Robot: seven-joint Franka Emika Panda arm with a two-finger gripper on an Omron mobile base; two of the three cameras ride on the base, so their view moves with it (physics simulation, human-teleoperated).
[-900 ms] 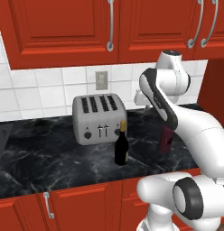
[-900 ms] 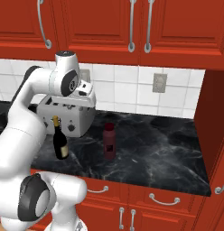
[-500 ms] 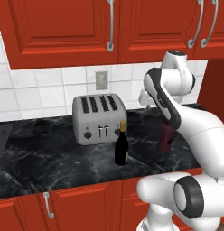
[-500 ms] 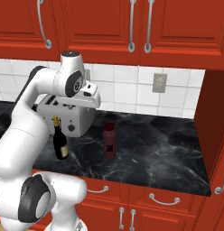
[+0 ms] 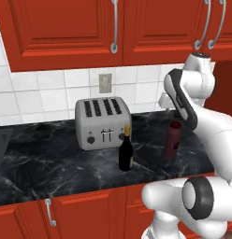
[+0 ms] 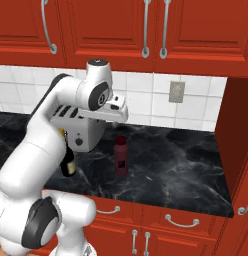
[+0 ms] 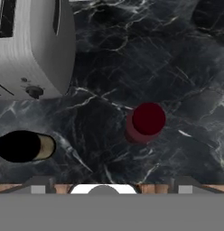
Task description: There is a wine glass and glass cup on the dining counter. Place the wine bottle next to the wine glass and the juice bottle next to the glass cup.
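The fingers (image 7: 111,187) stand wide apart with nothing between them, their tips just poking up at the bottom edge of the hand view, and the hand hangs high above the counter (image 5: 52,168), looking straight down. Directly below and a touch ahead of the fingers stands the juice bottle (image 7: 145,122), seen cap-on, so its long axis runs upright, straight toward the hand. My guess is the next move is a drop down onto it, which would want the open fingers lowered either side of the short neck or body without tipping it.

The wine bottle (image 5: 126,149) stands upright to the left of the juice bottle (image 5: 173,139), well apart from it and nearer the counter's front edge. Just behind the wine bottle sits a silver four-slot toaster (image 5: 102,121), back toward the wall.

The counter is black marble with white veins. Behind it runs white tile with a wall socket (image 5: 105,83); red upper cabinets (image 5: 66,28) with metal handles hang above, and red doors sit below the counter.
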